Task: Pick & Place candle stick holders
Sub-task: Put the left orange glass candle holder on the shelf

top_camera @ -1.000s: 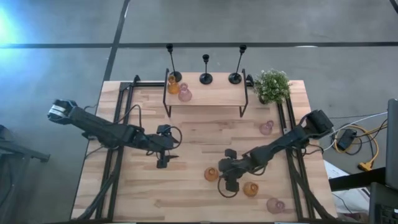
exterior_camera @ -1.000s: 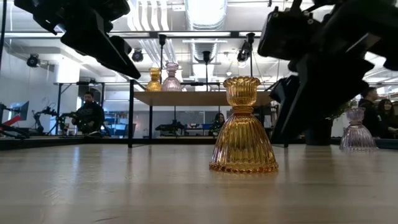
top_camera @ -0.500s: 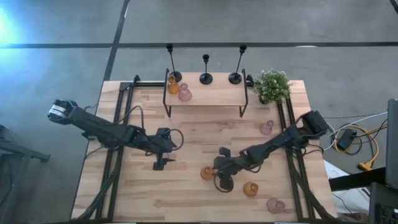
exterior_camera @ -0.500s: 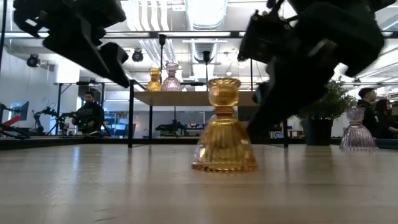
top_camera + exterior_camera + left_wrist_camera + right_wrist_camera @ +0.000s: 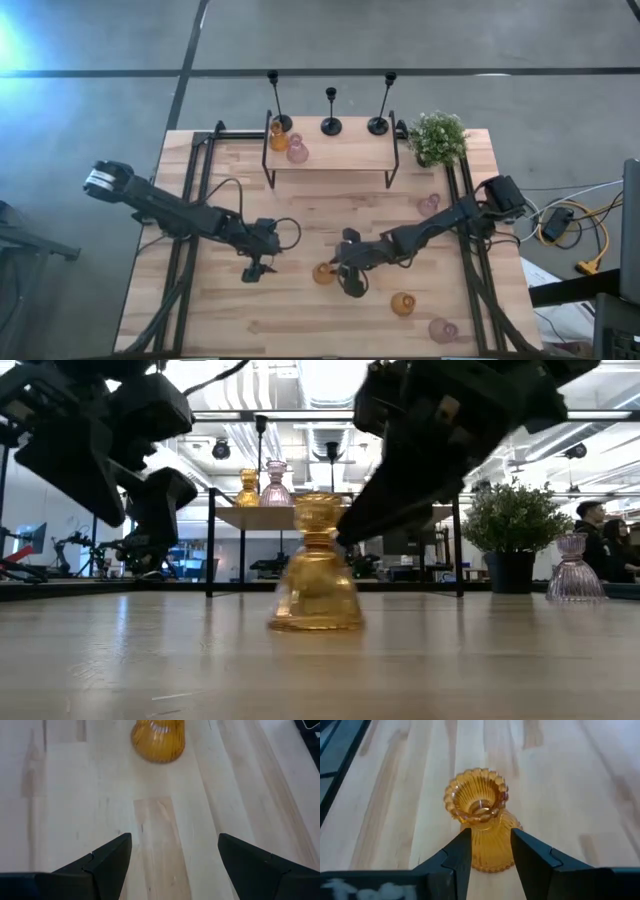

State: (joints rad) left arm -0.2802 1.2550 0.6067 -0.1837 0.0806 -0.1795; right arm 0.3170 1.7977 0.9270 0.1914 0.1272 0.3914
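An amber glass holder [image 5: 322, 272] stands on the table's middle; it also shows in the low view [image 5: 315, 575] and the left wrist view [image 5: 158, 740]. My right gripper [image 5: 345, 280] is at its right side, closed to a narrow gap on it [image 5: 491, 832]. My left gripper [image 5: 252, 272] is open and empty to its left, low over the bare wood [image 5: 175, 840]. Three black tall holders [image 5: 331, 125] stand at the shelf's far edge, and an amber [image 5: 278, 140] and a pink one [image 5: 297, 152] stand on the shelf. My right gripper has the amber holder's ribbed bell body [image 5: 490, 847], just below the scalloped cup, between its two fingers [image 5: 457, 855]. The fingers come slanting down from the table's right side. The holder stands upright with its base on the table.
Another amber holder [image 5: 403, 303] and a pink one [image 5: 441, 328] stand near the front right, and a pink one [image 5: 429, 205] at the right. The wooden shelf [image 5: 330, 150] and a green plant [image 5: 437, 137] stand at the back. People show in the room beyond.
My right gripper has gone toward the table's left edge and a little toward the far edge. The amber holder has slid along the table with it, staying upright. My left gripper has come down lower and a little toward the near edge.
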